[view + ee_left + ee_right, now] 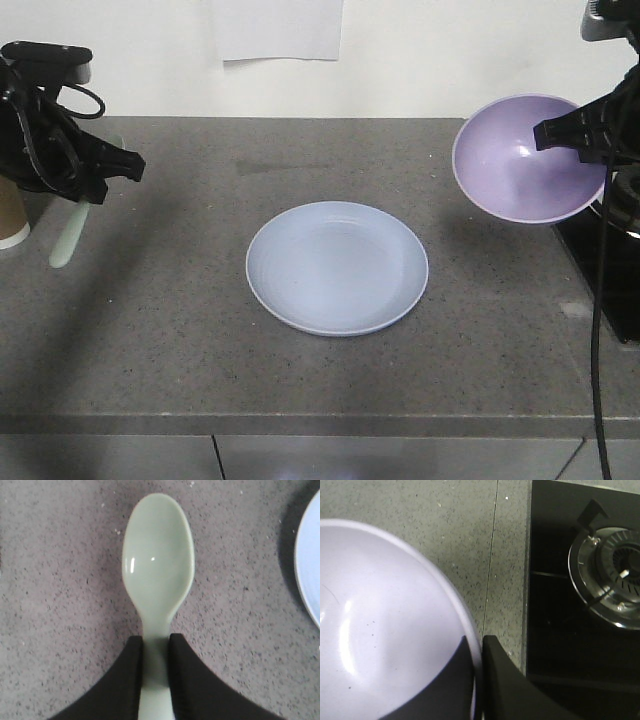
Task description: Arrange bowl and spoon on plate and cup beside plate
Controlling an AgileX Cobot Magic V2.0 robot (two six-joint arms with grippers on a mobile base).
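The pale blue plate (337, 267) lies flat in the middle of the counter with nothing on it; its rim shows at the right edge of the left wrist view (311, 575). My right gripper (562, 133) is shut on the rim of the lavender bowl (520, 160), which hangs tilted in the air to the right of the plate. The right wrist view shows one finger inside and one outside the bowl (385, 630) wall, gripper (479, 652). My left gripper (98, 185) is shut on the handle of the mint-green spoon (66, 238); its scoop (157, 565) points away from the gripper (156, 655). The brown cup (10, 215) stands at the far left, half hidden by the arm.
A black gas cooktop (610, 270) with a burner (615, 575) sits at the counter's right end, just under the right arm. The grey counter's front edge (320, 425) runs across the near side. A white sheet (280, 30) hangs on the back wall.
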